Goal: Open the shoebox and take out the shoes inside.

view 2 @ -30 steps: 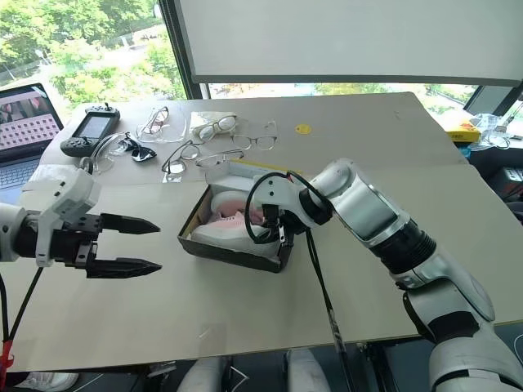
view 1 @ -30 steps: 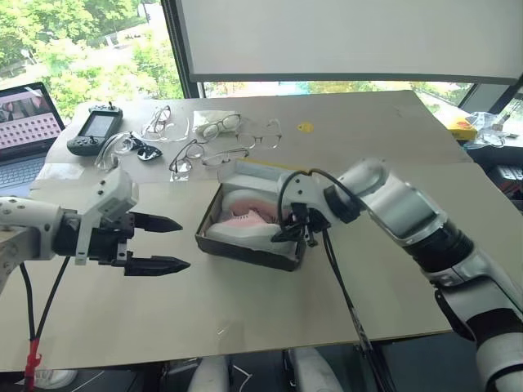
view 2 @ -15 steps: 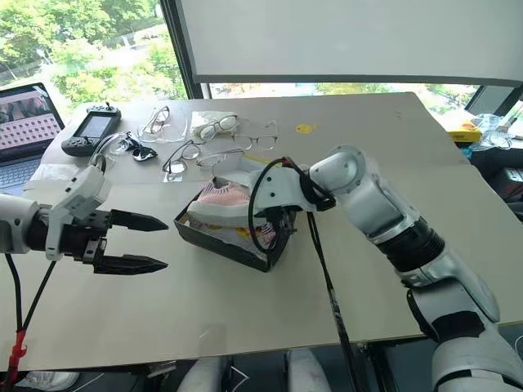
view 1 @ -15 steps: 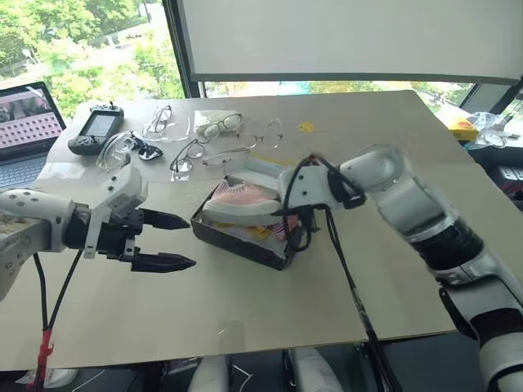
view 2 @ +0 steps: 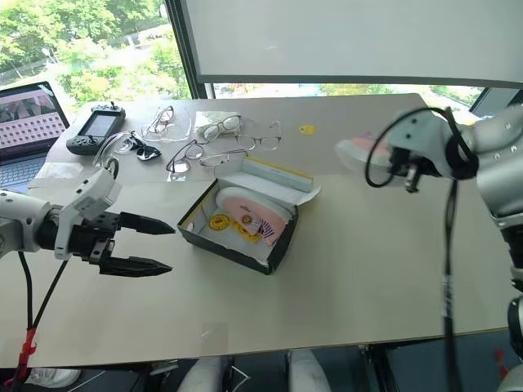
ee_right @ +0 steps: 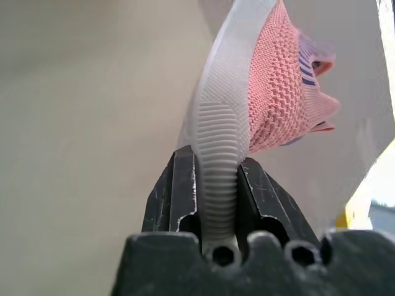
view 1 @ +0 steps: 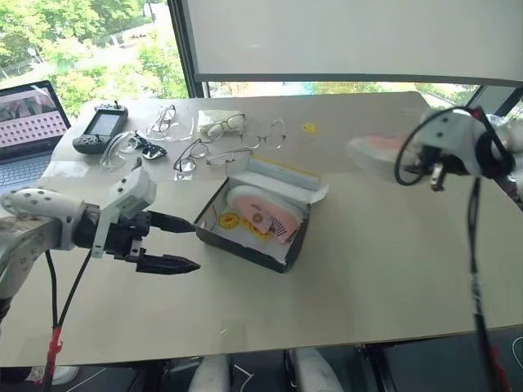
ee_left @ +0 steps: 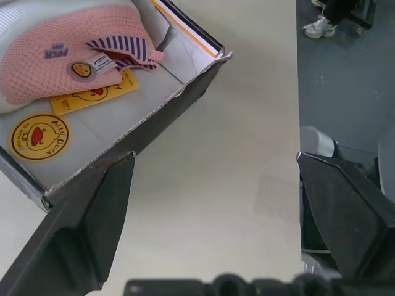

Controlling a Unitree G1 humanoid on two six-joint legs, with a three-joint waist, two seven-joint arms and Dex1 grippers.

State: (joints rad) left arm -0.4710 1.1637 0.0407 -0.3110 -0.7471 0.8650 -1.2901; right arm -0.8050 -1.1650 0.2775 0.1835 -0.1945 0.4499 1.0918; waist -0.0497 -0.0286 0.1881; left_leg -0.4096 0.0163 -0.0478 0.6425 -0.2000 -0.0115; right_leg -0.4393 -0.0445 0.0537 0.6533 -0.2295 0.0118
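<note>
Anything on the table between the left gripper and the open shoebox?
No: head views show bare table between the left gripper and the shoebox.

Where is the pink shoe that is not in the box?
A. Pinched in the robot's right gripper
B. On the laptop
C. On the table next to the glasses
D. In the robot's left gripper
A: the right gripper is squeezed shut on the white sole of a pink shoe, off to the right of the box; the left gripper is open with nothing in it.
</note>
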